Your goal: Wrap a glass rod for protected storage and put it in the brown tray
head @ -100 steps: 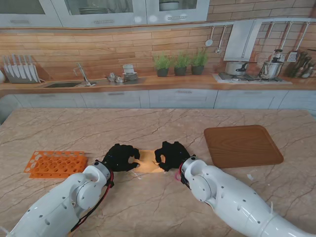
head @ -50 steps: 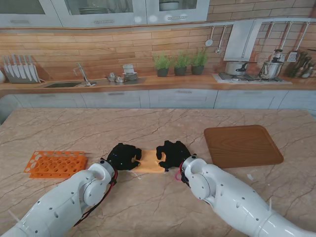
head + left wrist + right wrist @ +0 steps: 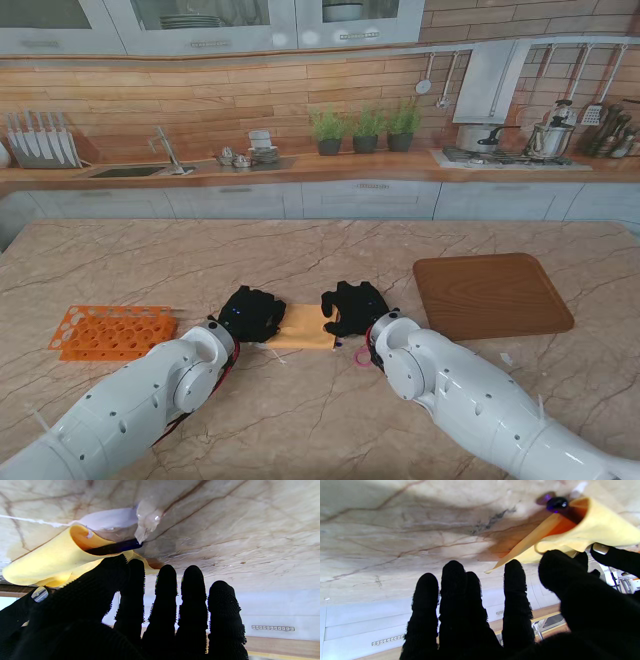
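The left hand (image 3: 252, 313) lies low on the marble table (image 3: 330, 250), palm down, at the left end of a yellow wrapping sheet (image 3: 303, 326). In the left wrist view its thumb (image 3: 100, 585) presses on the rolled edge of the sheet (image 3: 47, 562), with the index fingertip also at the sheet, while the other three fingers (image 3: 192, 590) stand straight and side by side, touching nothing, so only the thumb and index finger side holds the sheet against the table. The right hand (image 3: 353, 310) is at the other end of the same sheet, also palm down. In the right wrist view its thumb (image 3: 560, 570) lies on the folded sheet (image 3: 595, 530), the index fingertip is at its edge, and the other three fingers (image 3: 452, 585) point forward, a little apart, free of the sheet. The sheet is curled into a loose tube between the two hands. Inside it lies the glass rod (image 3: 112, 548), dark in colour; one end looks out of the tube opening in the left wrist view, and a dark rounded tip (image 3: 556, 503) shows at the opening in the right wrist view. Just beside the rod end a small piece of clear, crumpled film (image 3: 147, 521) lies on the table. The brown tray (image 3: 490, 295) stands to the right of the right hand, well apart from the sheet. On the left, near the left arm, is an orange rack (image 3: 110, 331) with round holes.
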Robot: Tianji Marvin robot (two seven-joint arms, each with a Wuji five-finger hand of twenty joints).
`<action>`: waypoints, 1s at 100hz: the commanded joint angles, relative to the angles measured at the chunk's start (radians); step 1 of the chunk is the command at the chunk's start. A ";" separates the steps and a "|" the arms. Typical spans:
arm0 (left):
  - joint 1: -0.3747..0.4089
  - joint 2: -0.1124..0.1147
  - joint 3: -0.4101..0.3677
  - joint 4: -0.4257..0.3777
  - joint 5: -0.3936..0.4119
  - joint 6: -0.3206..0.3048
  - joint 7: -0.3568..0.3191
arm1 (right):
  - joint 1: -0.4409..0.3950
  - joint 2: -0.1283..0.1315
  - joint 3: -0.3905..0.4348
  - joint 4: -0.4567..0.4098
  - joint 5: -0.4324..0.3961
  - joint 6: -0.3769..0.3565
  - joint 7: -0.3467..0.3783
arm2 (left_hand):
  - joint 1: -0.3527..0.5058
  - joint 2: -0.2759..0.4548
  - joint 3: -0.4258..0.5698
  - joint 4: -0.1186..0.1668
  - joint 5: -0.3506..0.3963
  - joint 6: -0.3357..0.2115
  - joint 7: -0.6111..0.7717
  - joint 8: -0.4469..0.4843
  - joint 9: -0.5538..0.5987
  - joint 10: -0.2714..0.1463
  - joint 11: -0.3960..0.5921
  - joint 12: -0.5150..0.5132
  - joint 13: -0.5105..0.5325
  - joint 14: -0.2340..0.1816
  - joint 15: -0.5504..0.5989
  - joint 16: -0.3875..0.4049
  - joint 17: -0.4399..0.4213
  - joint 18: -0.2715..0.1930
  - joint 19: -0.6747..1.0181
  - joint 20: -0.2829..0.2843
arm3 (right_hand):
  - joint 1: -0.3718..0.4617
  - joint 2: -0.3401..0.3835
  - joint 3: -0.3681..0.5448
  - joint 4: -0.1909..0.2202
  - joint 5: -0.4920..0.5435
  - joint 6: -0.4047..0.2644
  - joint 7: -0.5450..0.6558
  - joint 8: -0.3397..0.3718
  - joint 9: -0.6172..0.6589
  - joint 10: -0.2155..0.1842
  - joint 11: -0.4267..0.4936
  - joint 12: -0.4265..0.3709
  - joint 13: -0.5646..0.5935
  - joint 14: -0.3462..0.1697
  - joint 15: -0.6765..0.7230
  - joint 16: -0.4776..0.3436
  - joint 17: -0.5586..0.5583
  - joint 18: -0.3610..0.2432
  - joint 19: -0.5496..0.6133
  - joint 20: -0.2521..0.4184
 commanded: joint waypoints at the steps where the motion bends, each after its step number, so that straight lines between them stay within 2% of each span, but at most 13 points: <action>1: 0.002 0.001 0.002 0.002 0.004 0.007 -0.010 | 0.002 0.000 -0.001 -0.002 -0.003 0.000 0.000 | 0.003 -0.047 0.042 -0.035 -0.048 -0.007 -0.015 -0.011 -0.059 -0.010 0.015 -0.042 0.011 -0.003 0.023 -0.015 0.003 0.000 0.049 -0.015 | -0.036 0.003 0.018 0.028 -0.030 0.022 -0.040 0.050 -0.032 0.025 0.009 -0.012 -0.022 0.007 0.005 -0.012 -0.009 0.012 0.039 -0.012; 5: 0.001 0.001 0.005 0.004 0.005 0.009 -0.009 | 0.002 0.001 -0.001 -0.001 -0.005 -0.001 -0.001 | -0.001 -0.056 0.042 -0.034 -0.075 0.001 -0.032 -0.006 -0.090 -0.008 0.034 -0.093 0.017 -0.012 0.035 -0.011 0.022 -0.012 0.068 -0.013 | -0.049 -0.012 0.031 0.049 -0.043 0.034 -0.064 0.094 -0.040 0.026 0.009 -0.012 -0.026 0.005 0.003 -0.013 -0.009 0.011 0.040 -0.013; 9: 0.001 0.000 0.005 0.005 0.005 0.009 -0.006 | 0.004 0.002 -0.002 0.001 -0.010 -0.006 -0.005 | -0.011 -0.063 0.046 -0.034 -0.107 0.008 -0.053 -0.009 -0.112 -0.009 0.050 -0.138 0.019 -0.018 0.047 -0.005 0.031 -0.021 0.079 -0.009 | -0.063 -0.036 0.038 0.049 -0.062 0.042 -0.078 0.106 -0.051 0.027 0.008 -0.012 -0.031 0.003 0.000 -0.015 -0.009 0.009 0.039 -0.014; 15: 0.000 -0.001 0.007 0.008 0.005 0.012 0.000 | 0.006 0.003 -0.004 0.005 -0.017 -0.015 -0.012 | -0.058 -0.037 0.077 -0.020 -0.143 0.030 -0.119 -0.010 -0.148 -0.009 0.057 -0.145 0.015 -0.030 0.056 0.000 0.034 -0.034 0.084 -0.009 | -0.073 -0.064 0.031 0.043 -0.103 0.056 -0.095 0.108 -0.073 0.029 0.005 -0.012 -0.038 0.000 -0.005 -0.017 -0.011 0.007 0.038 -0.015; 19: 0.000 -0.001 0.008 0.010 0.006 0.014 0.005 | 0.008 0.003 -0.006 0.009 -0.021 -0.020 -0.016 | -0.095 -0.016 0.100 0.001 -0.164 0.043 -0.154 -0.004 -0.166 -0.011 0.057 -0.145 0.013 -0.033 0.061 0.002 0.036 -0.036 0.085 -0.009 | -0.067 -0.082 0.007 0.036 -0.123 0.065 -0.101 0.112 -0.087 0.031 0.008 -0.011 -0.042 -0.003 -0.007 -0.018 -0.012 0.004 0.036 -0.016; 23: -0.001 -0.001 0.009 0.010 0.008 0.015 0.007 | 0.012 0.004 -0.011 0.013 -0.027 -0.025 -0.020 | -0.125 0.015 0.112 0.038 -0.186 0.053 -0.193 0.001 -0.187 -0.009 0.052 -0.148 0.010 -0.037 0.063 0.004 0.034 -0.038 0.085 -0.011 | -0.060 -0.103 -0.007 0.033 -0.135 0.070 -0.105 0.114 -0.095 0.033 0.007 -0.011 -0.044 -0.001 -0.008 -0.018 -0.014 0.003 0.035 -0.016; 31: -0.003 -0.001 0.011 0.012 0.011 0.016 0.010 | 0.024 0.007 -0.027 0.027 -0.049 -0.038 -0.033 | -0.152 0.038 0.125 0.072 -0.213 0.058 -0.214 0.017 -0.203 -0.011 0.053 -0.147 0.010 -0.041 0.068 0.006 0.036 -0.043 0.087 -0.012 | -0.053 -0.108 -0.023 0.032 -0.149 0.079 -0.108 0.115 -0.105 0.035 0.009 -0.010 -0.044 -0.003 -0.008 -0.018 -0.012 0.004 0.037 -0.016; 47: -0.002 0.002 0.010 0.008 0.021 0.018 0.010 | 0.045 0.011 -0.059 0.051 -0.091 -0.057 -0.067 | -0.158 0.033 0.117 0.073 -0.243 0.067 -0.223 0.027 -0.225 -0.010 0.047 -0.148 0.009 -0.045 0.074 0.008 0.045 -0.050 0.096 -0.009 | -0.037 -0.104 0.015 0.041 -0.199 0.095 -0.102 0.121 -0.134 0.040 0.022 -0.009 -0.039 -0.015 -0.008 -0.019 -0.003 -0.003 0.042 -0.018; 62: 0.002 0.006 0.003 0.003 0.037 0.019 0.018 | 0.038 0.016 -0.047 0.041 -0.109 -0.062 -0.082 | -0.163 0.029 0.114 0.073 -0.273 0.074 -0.236 0.029 -0.250 -0.010 0.038 -0.152 -0.001 -0.046 0.072 0.008 0.040 -0.055 0.097 -0.008 | -0.036 -0.100 0.031 0.040 -0.216 0.100 -0.095 0.123 -0.144 0.040 0.027 -0.010 -0.038 -0.019 -0.009 -0.021 -0.001 -0.007 0.044 -0.020; 82: 0.007 0.010 -0.004 -0.001 0.057 0.022 0.025 | 0.030 0.020 -0.021 0.023 -0.121 -0.059 -0.085 | -0.168 0.025 0.114 0.073 -0.287 0.081 -0.236 0.036 -0.255 -0.008 0.036 -0.153 -0.003 -0.044 0.069 0.006 0.038 -0.055 0.093 -0.009 | -0.048 -0.096 0.027 0.036 -0.212 0.099 -0.093 0.119 -0.139 0.041 0.028 -0.013 -0.035 -0.018 -0.008 -0.022 -0.001 -0.006 0.046 -0.022; 100: 0.026 0.007 -0.043 -0.022 0.051 0.016 0.034 | 0.029 0.014 -0.012 0.019 -0.100 -0.050 -0.079 | -0.174 0.050 0.093 0.071 -0.293 0.085 -0.275 0.018 -0.257 -0.005 0.029 -0.158 -0.011 -0.038 0.060 0.003 0.022 -0.048 0.082 -0.010 | -0.087 -0.044 -0.001 0.039 -0.226 0.103 -0.101 0.113 -0.143 0.041 0.025 -0.018 -0.038 -0.016 -0.008 -0.023 -0.003 -0.006 0.045 -0.025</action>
